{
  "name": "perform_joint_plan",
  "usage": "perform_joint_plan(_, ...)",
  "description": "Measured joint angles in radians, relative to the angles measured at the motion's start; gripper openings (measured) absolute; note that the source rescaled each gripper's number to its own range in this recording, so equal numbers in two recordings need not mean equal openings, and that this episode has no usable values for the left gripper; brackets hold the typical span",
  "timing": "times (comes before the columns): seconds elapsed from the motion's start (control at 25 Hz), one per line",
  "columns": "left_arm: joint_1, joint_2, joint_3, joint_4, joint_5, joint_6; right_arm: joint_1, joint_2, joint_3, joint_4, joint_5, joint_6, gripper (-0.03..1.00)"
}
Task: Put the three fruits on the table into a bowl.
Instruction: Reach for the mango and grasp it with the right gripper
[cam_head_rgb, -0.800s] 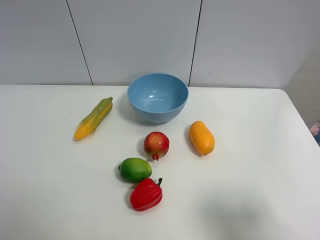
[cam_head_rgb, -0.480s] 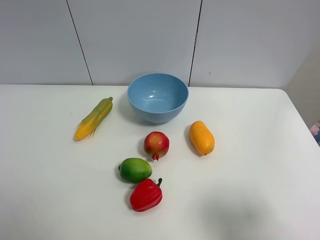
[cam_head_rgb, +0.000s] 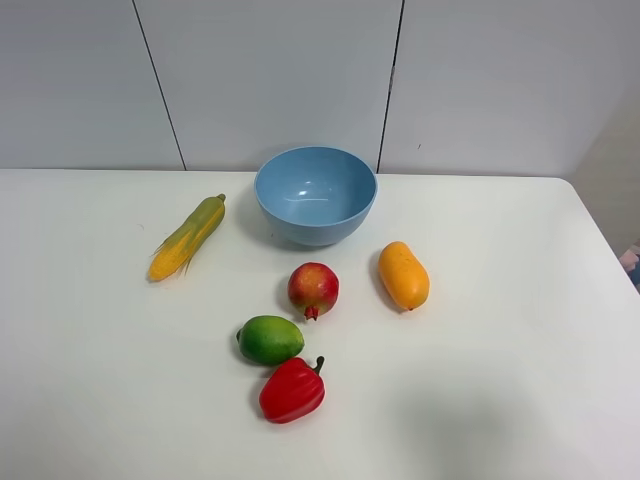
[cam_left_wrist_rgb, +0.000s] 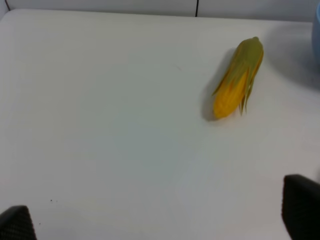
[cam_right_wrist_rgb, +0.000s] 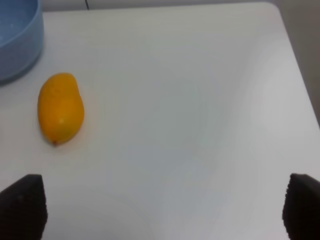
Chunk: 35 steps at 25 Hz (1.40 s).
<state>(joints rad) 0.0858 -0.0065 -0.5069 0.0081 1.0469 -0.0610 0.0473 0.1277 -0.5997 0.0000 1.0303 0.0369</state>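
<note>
The light-blue bowl (cam_head_rgb: 315, 194) stands empty at the back middle of the white table (cam_head_rgb: 520, 300). The orange-yellow mango (cam_head_rgb: 403, 275) lies right of and in front of the bowl; it also shows in the right wrist view (cam_right_wrist_rgb: 60, 108). The red pomegranate (cam_head_rgb: 313, 289) sits in front of the bowl. The green lime-like fruit (cam_head_rgb: 270, 339) lies in front of it. Neither gripper shows in the exterior view. The left gripper (cam_left_wrist_rgb: 160, 220) is open and empty over bare table. The right gripper (cam_right_wrist_rgb: 160, 212) is open and empty, off to the side of the mango.
A yellow-green corn cob (cam_head_rgb: 187, 237) lies left of the bowl and shows in the left wrist view (cam_left_wrist_rgb: 237, 86). A red bell pepper (cam_head_rgb: 292, 389) lies just in front of the lime-like fruit. The table's right edge (cam_head_rgb: 600, 240) is near the wall.
</note>
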Motion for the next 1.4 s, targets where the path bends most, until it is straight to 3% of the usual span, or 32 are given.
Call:
perform_joint_plan(0.24,0.0,0.0,0.0,0.0,0.0,0.0,0.026,0.352,-0.152,0.014,-0.085,-0.065,0.75)
perform_joint_plan(0.44,0.0,0.0,0.0,0.0,0.0,0.0,0.044,0.831,-0.253,0.137,-0.212,-0.223,0.74)
perform_joint_plan(0.64,0.0,0.0,0.0,0.0,0.0,0.0,0.049,1.082,-0.256,0.199,-0.328,-0.246,0.74)
perform_joint_plan(0.84,0.0,0.0,0.0,0.0,0.0,0.0,0.123,1.305,-0.256,0.209,-0.501,-0.315,0.95)
perform_joint_plan(1.04,0.0,0.0,0.0,0.0,0.0,0.0,0.198,1.533,-0.27,0.259,-0.661,-0.327,1.0)
perform_joint_plan(1.16,0.0,0.0,0.0,0.0,0.0,0.0,0.246,1.703,-0.355,0.28,-0.695,-0.332,1.0)
perform_joint_plan(1.4,0.0,0.0,0.0,0.0,0.0,0.0,0.315,1.835,-0.49,0.3,-0.683,-0.32,1.0)
